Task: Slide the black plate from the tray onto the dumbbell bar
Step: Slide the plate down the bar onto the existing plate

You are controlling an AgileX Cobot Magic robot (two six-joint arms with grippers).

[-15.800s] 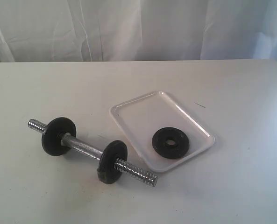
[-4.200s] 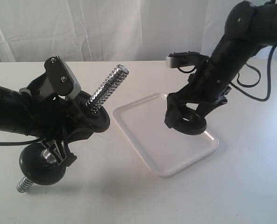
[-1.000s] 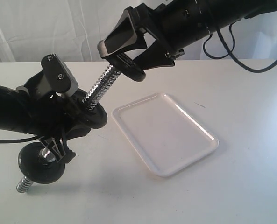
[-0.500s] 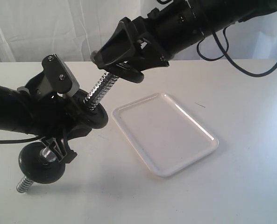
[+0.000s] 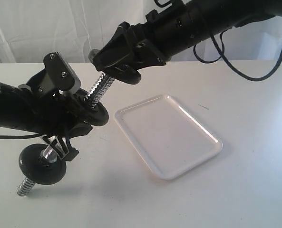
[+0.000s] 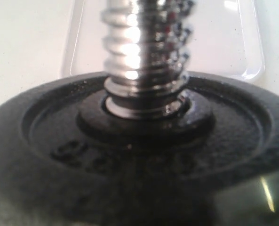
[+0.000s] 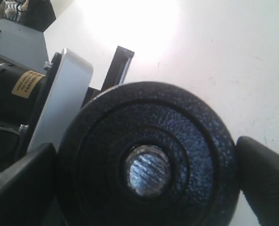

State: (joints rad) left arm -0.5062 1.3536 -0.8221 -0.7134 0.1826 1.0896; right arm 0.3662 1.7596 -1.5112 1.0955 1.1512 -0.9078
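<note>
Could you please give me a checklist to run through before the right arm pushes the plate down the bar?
1. Bar end in the hole: ok. The dumbbell bar shows through the centre of the black plate.
2. Grip on the plate: ok. The right gripper has a finger on each side of the rim.
3. Bar support: ok. The left gripper clamps it, tilted upward.
4. Path: ok. The thread is bare down to the upper mounted plate.
5. Plate square on the thread, not binding: cannot tell.
6. The tray is empty: ok.
</note>
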